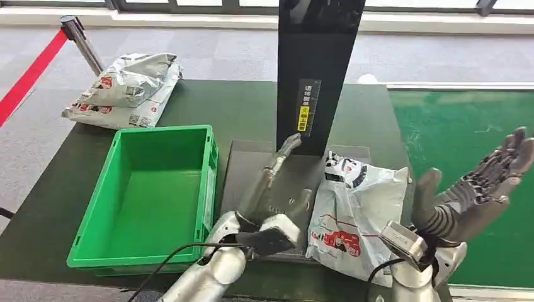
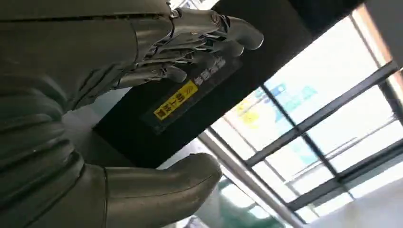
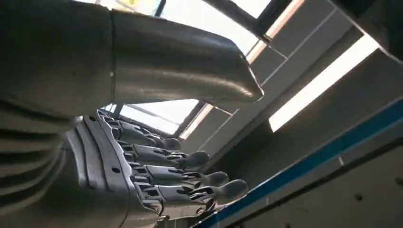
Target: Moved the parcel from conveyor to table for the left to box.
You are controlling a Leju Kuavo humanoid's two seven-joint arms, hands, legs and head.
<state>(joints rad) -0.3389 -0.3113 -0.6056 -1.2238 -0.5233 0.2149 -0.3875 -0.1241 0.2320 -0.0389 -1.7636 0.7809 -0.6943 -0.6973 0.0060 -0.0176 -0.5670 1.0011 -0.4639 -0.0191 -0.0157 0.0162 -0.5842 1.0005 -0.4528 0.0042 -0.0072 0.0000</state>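
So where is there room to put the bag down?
The green crate is empty, so that is the roomiest spot. Bare dark tabletop lies between the piled bags and the black post. It is crowded by the white parcel, between the left hand and right hand.

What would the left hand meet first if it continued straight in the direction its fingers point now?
Most likely the black upright panel. The left hand is open, its fingers stretched toward the panel's base near the yellow label; they look close, though depth is unclear.
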